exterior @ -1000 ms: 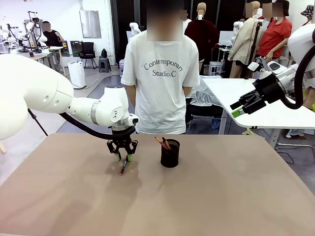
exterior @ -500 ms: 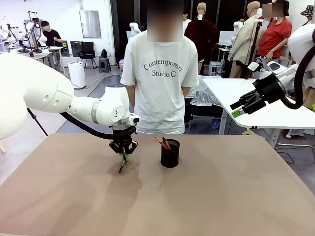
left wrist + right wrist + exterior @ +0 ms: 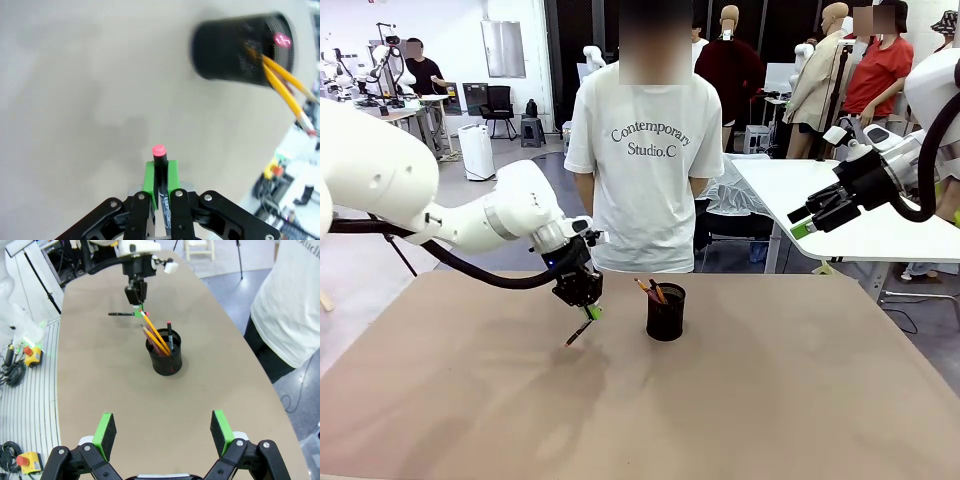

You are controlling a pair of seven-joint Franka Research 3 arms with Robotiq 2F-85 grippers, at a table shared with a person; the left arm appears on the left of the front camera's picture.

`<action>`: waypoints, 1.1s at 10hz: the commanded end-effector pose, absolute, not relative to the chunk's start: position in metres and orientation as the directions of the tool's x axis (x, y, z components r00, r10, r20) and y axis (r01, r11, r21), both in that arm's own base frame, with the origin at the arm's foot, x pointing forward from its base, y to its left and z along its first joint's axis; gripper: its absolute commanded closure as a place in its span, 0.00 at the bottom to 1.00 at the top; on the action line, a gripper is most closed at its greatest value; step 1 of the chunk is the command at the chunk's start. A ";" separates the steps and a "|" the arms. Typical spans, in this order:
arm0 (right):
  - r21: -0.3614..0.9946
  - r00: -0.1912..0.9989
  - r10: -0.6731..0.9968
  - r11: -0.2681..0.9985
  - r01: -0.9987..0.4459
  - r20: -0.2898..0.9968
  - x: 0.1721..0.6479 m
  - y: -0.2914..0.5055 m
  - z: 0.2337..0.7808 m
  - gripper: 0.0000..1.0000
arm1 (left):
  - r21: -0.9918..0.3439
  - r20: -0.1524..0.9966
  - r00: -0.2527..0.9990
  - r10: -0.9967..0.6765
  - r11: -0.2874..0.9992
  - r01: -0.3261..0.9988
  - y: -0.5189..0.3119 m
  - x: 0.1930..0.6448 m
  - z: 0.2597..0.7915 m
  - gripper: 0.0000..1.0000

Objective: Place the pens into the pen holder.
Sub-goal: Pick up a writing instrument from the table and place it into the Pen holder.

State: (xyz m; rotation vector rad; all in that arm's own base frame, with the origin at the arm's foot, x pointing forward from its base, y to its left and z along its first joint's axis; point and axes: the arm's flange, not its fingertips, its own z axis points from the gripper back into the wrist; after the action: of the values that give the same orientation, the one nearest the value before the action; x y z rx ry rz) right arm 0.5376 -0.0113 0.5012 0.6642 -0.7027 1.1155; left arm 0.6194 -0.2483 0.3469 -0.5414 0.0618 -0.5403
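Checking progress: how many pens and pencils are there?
5: two yellow pencils, one dark red pencil, one black pen in the cup, red-tipped pen in the left gripper; the cup may hide more.

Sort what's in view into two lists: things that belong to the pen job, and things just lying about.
Part of the job:
- black pen, clamped in the left gripper
- pen holder
- two yellow pencils, a dark red pencil and a dark pen, already in the holder

Just about:
- white side table
- right gripper, open, away from the pens
- person standing at the far edge
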 end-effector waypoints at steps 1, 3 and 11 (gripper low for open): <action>0.125 0.283 0.556 0.304 -0.944 0.782 0.537 -0.011 0.503 0.00 | -0.587 0.205 0.753 -0.625 0.538 0.606 -0.225 0.605 0.359 1.00; 0.125 0.283 0.556 0.304 -0.944 0.782 0.537 -0.011 0.503 0.00 | -0.560 0.480 0.696 -0.535 0.424 0.712 -0.223 0.597 0.380 1.00; 0.125 0.283 0.556 0.304 -0.944 0.782 0.537 -0.011 0.503 0.00 | -0.433 0.688 0.534 -0.491 0.313 0.845 -0.237 0.597 0.428 1.00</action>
State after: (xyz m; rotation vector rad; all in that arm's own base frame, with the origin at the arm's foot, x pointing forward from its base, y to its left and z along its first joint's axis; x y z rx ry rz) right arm 0.5376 -0.0113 0.5011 0.6643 -0.7025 1.1155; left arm 0.5910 -0.2366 0.4241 -0.8762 -0.4979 -0.9456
